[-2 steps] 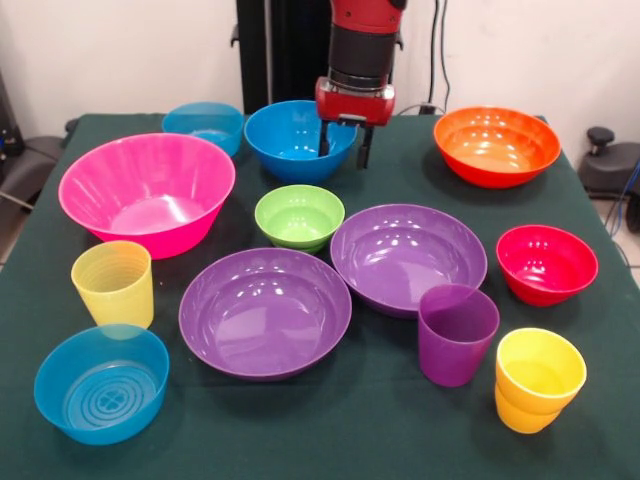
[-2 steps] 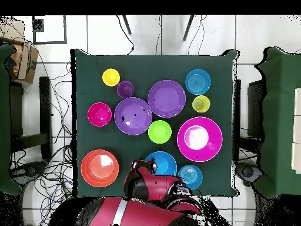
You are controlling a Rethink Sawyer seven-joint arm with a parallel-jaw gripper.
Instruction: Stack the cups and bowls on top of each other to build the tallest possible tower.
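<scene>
Two yellow-orange cups (image 1: 538,380) sit nested, plain only from the front; overhead they read as one. The hand (image 1: 345,147), fingers apart, straddles the glossy blue bowl's (image 1: 290,140) rim on the counter (image 1: 400,440).

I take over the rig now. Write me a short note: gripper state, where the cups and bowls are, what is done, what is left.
Gripper: open, empty, straddling the rim of the glossy blue plastic bowl.
Done: only the two glossy yellow-orange plastic cups look nested.
Standing separately on the green table cloth: large pink bowl, orange bowl, two wide purple bowls, green bowl, red bowl, two translucent blue bowls, ribbed yellow cup, purple cup.
Left: nearly the whole tower.
</scene>
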